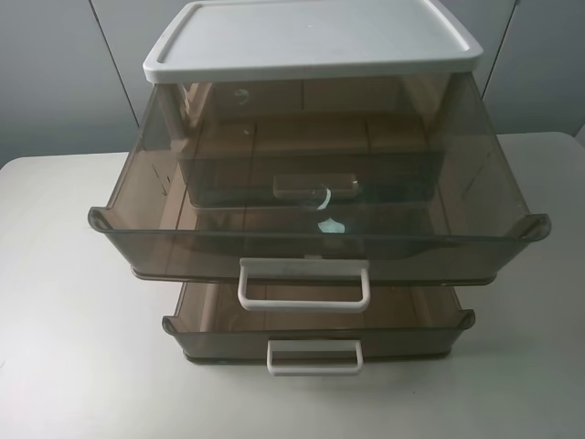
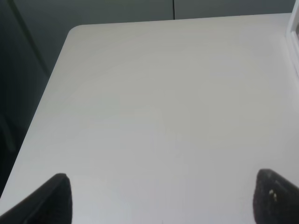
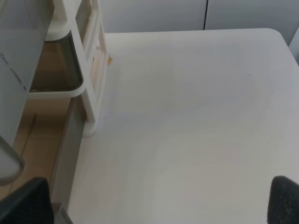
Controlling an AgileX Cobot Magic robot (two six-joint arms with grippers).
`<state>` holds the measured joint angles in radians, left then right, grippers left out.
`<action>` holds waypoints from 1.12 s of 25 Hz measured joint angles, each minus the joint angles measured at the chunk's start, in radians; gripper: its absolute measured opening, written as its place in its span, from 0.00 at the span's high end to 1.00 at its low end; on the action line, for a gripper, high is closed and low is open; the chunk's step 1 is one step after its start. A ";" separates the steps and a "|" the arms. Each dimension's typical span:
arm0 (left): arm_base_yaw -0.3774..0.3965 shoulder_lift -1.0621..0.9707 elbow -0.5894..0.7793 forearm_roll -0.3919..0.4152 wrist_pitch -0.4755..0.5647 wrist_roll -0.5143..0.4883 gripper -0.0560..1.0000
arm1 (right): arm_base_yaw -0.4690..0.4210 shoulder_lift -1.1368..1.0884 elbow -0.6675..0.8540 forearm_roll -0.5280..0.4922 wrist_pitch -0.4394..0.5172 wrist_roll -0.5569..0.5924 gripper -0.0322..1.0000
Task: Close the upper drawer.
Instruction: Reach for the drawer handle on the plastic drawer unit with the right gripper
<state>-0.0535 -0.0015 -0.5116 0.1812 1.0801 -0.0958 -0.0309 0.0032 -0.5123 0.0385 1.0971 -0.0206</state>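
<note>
The upper drawer point(image 1: 183, 240) is smoky-brown translucent plastic with tall walls and flared front corners. It stands pulled far out of the white-topped drawer unit point(image 1: 311, 37). Its wide white loop handle point(image 1: 303, 285) faces the table's front. No arm shows in the exterior high view. My left gripper point(image 2: 163, 205) is open and empty over bare table, with only its dark fingertips point(image 2: 56, 200) showing. My right gripper point(image 3: 154, 205) is open and empty beside the unit's white frame point(image 3: 91, 70), with smoky drawer walls point(image 3: 70, 60) next to it.
The shallower lower drawer point(image 1: 210, 338) with a narrower white handle point(image 1: 313, 355) is also pulled out. The small-handled middle drawer point(image 1: 315, 187) shows through the upper one, pushed in. The white table point(image 1: 73, 320) extends on both sides. The unit's edge point(image 2: 294, 37) shows in the left wrist view.
</note>
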 joint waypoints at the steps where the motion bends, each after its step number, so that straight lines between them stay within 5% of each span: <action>1: 0.000 0.000 0.000 0.000 0.000 0.000 0.24 | 0.000 0.000 0.000 0.000 0.000 0.000 0.29; 28: 0.000 0.000 0.000 0.000 0.000 0.000 0.24 | 0.000 0.092 -0.080 -0.057 0.012 0.000 0.29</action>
<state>-0.0535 -0.0015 -0.5116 0.1812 1.0801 -0.0958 -0.0309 0.0953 -0.5926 -0.0184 1.1087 -0.0206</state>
